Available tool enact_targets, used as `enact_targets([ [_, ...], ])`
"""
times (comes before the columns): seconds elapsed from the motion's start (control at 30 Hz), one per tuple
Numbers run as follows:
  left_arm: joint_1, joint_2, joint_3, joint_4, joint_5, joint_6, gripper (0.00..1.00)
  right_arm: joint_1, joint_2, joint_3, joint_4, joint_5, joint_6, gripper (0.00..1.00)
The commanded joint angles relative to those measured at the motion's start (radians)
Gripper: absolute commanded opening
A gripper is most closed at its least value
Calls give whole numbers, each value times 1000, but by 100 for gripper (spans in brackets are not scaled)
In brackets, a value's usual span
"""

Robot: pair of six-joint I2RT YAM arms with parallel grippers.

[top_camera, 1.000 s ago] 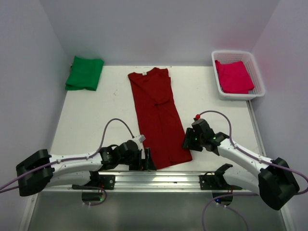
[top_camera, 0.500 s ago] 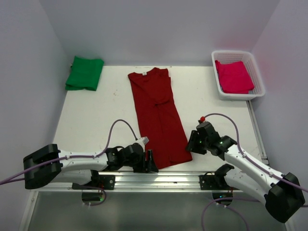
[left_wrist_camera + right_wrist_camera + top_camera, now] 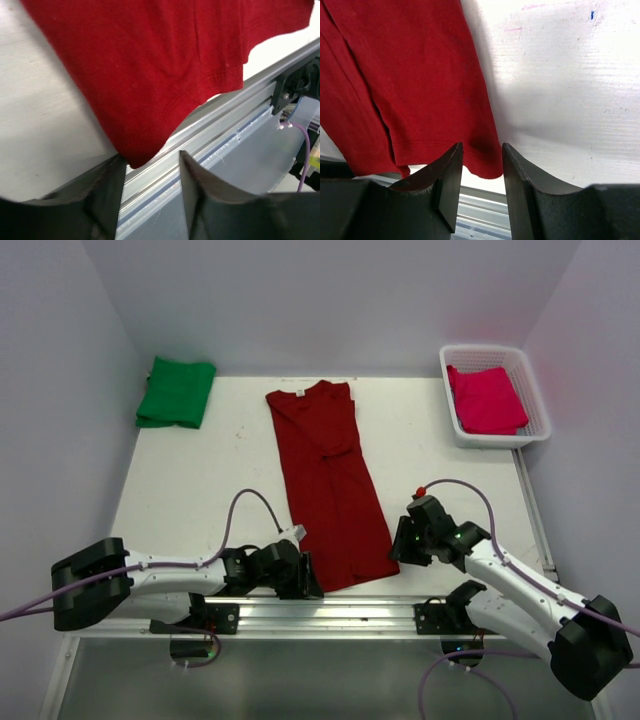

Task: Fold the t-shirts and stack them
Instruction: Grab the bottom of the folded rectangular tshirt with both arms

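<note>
A dark maroon-red t-shirt (image 3: 330, 480), folded lengthwise, lies down the middle of the table with its collar at the far end. My left gripper (image 3: 305, 575) is low at its near-left hem corner. In the left wrist view that t-shirt's corner (image 3: 137, 157) hangs just off the tip of the left finger, and the left gripper (image 3: 151, 156) is open. My right gripper (image 3: 398, 540) sits at the near-right hem corner. The right wrist view shows that corner of the t-shirt (image 3: 487, 165) between the parted fingertips of the right gripper (image 3: 481, 146). A green t-shirt (image 3: 177, 392) lies folded at the back left.
A white lattice basket (image 3: 532, 390) at the back right holds a pinkish-red t-shirt (image 3: 487, 400). An aluminium rail (image 3: 330, 612) runs along the table's near edge, just below both grippers and the hem. Pale walls close in the left, back and right.
Both grippers have settled closer to the near hem corners of the dark red t-shirt. Their jaws have narrowed, the left's more than the right's. The t-shirt has not moved.
</note>
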Motion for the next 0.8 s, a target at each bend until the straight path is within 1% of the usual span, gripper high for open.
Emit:
enact_targets([
  [0.0,1,36,4,-81,-143,-8,46,2,3,-10,9,-34,9,41],
  [0.1,0,52,4,-90,-172,-24,38,0,2,-7,3,-34,9,40],
  [0.2,-2,71,4,-90,-191,-37,37,2,3,-1,-5,-39,5,40],
  [0.33,-2,88,10,-100,-200,-44,38,2,3,1,-11,-41,0,40],
  [0.4,-8,86,27,-138,-215,-47,43,2,7,-1,-11,-44,-1,40],
  [0.5,-17,86,43,-175,-240,-49,42,2,10,-7,-2,-51,0,38],
  [0.53,-19,85,42,-176,-242,-51,39,2,10,-10,-3,-54,0,37],
  [0.57,-22,83,37,-176,-245,-49,32,2,11,-8,0,-54,0,33],
  [0.6,-22,83,37,-178,-245,-52,27,0,10,-10,0,-56,2,30],
  [0.63,-23,83,34,-179,-249,-57,21,2,8,-12,-2,-54,0,24],
  [0.67,-23,83,33,-184,-249,-57,11,2,8,-12,0,-57,0,18],
  [0.7,-25,83,34,-186,-249,-58,5,2,8,-13,0,-59,0,8],
  [0.73,-25,82,34,-195,-252,-63,1,2,11,-13,1,-59,0,6],
  [0.77,-26,82,34,-196,-254,-64,0,2,13,-15,4,-64,0,5],
])
